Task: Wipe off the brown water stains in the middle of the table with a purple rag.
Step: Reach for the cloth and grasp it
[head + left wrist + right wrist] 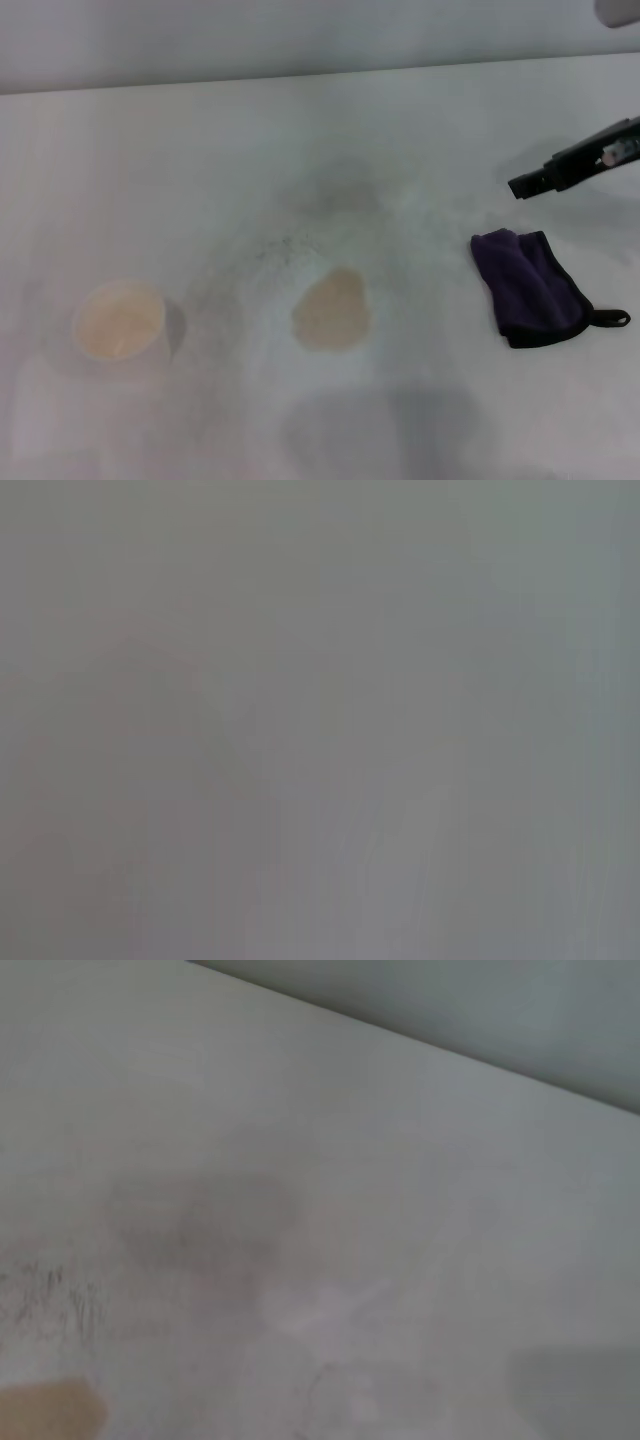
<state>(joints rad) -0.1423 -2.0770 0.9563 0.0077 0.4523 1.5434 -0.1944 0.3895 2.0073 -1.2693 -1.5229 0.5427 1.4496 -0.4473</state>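
Lying folded right of the brown water stains (332,311) on the table (180,150), the purple rag (530,286) is looking soft and light; pinching its bunched middle seems safest. Hovering beyond it, the right gripper (522,186) is open.

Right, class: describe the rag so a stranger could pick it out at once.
On the white table, look to the robot's right of the tan wet patch. The purple rag lies there, folded, the only dark cloth, black-edged with a small loop.
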